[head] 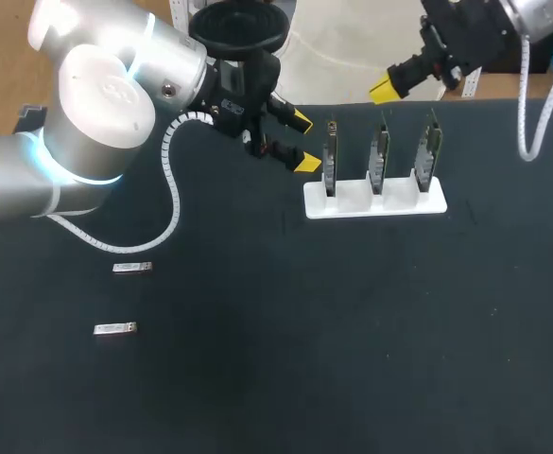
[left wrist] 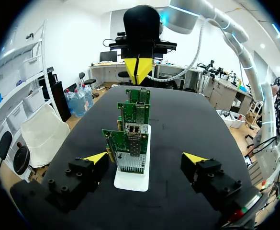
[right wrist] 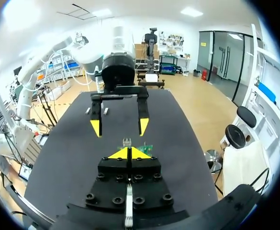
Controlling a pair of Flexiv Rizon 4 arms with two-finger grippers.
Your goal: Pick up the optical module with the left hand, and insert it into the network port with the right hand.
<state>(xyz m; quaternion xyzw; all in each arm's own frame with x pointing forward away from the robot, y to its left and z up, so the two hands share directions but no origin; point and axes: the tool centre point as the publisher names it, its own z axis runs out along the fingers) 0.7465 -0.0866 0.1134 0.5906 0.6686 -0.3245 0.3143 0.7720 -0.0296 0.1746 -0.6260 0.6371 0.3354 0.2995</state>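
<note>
Two small silver optical modules lie on the black table to the left, one point(head: 132, 269) farther back and one point(head: 115, 329) nearer the front. Neither is held. Three upright green network cards point(head: 380, 156) stand in a white holder point(head: 375, 202). My left gripper point(head: 304, 142) hovers open just left of the holder, nothing between its fingers. From the left wrist, the cards point(left wrist: 128, 148) stand in a row ahead of the open gripper point(left wrist: 144, 158). My right gripper point(head: 382, 91) hangs shut and empty behind the cards. Its closed tips point(right wrist: 129, 153) face my left gripper point(right wrist: 119, 125).
The white holder point(left wrist: 130, 179) sits at the back right of the black table point(head: 333, 340). A white corrugated cable point(head: 167, 180) loops from the left arm down toward the table, close above the far module.
</note>
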